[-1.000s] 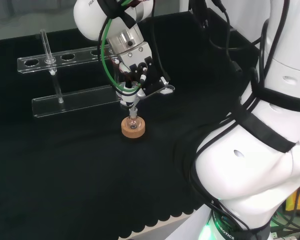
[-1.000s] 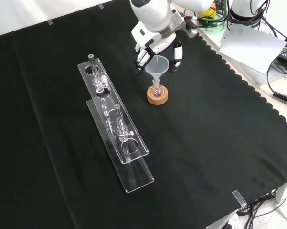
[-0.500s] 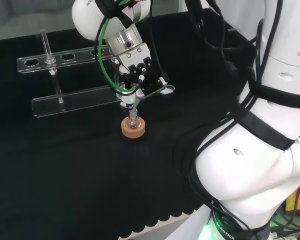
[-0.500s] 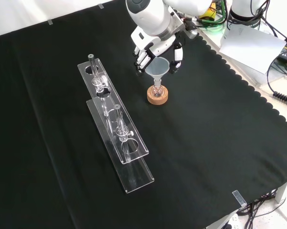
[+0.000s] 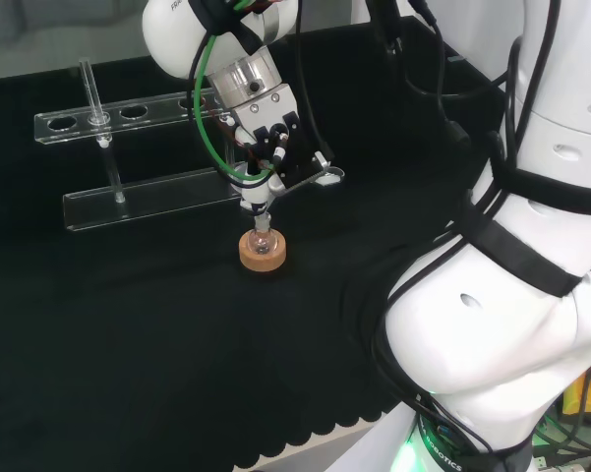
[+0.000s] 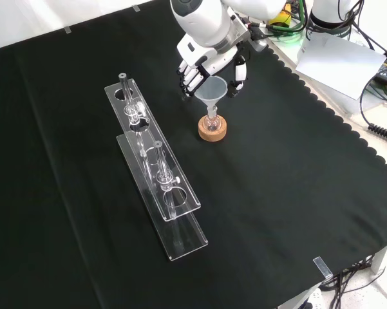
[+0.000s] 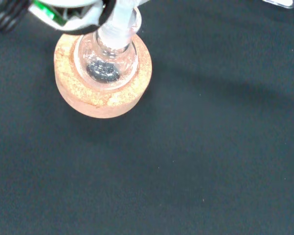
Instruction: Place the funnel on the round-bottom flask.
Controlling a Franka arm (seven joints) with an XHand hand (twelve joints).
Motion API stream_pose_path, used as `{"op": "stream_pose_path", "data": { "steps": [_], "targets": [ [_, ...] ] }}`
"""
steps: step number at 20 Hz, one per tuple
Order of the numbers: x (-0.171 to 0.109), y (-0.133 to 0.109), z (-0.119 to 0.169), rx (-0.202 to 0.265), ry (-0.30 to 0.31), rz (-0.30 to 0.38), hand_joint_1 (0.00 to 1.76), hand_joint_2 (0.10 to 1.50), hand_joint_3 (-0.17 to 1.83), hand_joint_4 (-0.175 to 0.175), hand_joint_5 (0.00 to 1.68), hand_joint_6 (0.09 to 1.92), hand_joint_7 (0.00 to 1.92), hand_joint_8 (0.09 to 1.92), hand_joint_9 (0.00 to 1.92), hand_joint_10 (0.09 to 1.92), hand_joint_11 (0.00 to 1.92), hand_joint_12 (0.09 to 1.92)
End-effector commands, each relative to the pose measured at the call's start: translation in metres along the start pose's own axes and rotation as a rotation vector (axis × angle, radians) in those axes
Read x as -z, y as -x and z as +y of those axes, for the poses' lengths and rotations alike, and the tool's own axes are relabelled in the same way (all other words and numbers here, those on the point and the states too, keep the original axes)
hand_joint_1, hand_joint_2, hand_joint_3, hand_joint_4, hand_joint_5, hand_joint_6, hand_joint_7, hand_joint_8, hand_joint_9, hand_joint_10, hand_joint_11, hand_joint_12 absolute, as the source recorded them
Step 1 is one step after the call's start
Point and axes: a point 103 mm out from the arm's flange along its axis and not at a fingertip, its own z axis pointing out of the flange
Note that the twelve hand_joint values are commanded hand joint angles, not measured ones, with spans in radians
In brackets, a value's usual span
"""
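- One funnel (image 6: 211, 90), one round-bottom flask (image 7: 106, 62), one cork ring (image 6: 212, 129) and one clear rack (image 6: 156, 166) are what I can count on the black cloth (image 6: 277, 193).
- In the front view my hand (image 6: 199, 61) reaches in from the top edge, with the funnel's wide mouth just below it.
- My fingers (image 6: 188, 76) curl down around the funnel's rim on one side and my thumb (image 6: 238, 74) on the other, so I am gripping the funnel.
- The funnel is a clear cone, upright, with its narrow stem pointing down into the flask's neck directly beneath my hand.
- The flask is small and clear, with a round belly that sits in the cork ring; in the wrist view a dark patch shows at the bottom of the belly.
- The cork ring is tan and lies flat on the cloth.
- The rack stands to the left of my hand in the front view, well apart from it, and runs down toward the near edge of the cloth.
- In the rack, I cannot count the glass pieces for certain.
- To the right of my hand in the front view the cloth is bare as far as its scalloped edge.
- Below the cork ring the cloth is bare too, giving open room on that side.
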Motion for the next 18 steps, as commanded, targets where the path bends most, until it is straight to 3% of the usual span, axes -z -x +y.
{"op": "stream_pose_path", "data": {
  "steps": [1,18],
  "targets": [
    [0.0004,-0.0032,0.0009,0.007,0.005,-0.004,0.89,0.63,0.73,-0.079,0.39,0.27,0.24,0.75,0.56,0.68,0.43,1.30],
    [0.0000,-0.0032,0.0023,0.015,-0.003,-0.009,0.87,0.64,0.72,-0.077,0.41,0.22,0.23,0.74,0.55,0.67,0.42,1.30]
  ]
}}
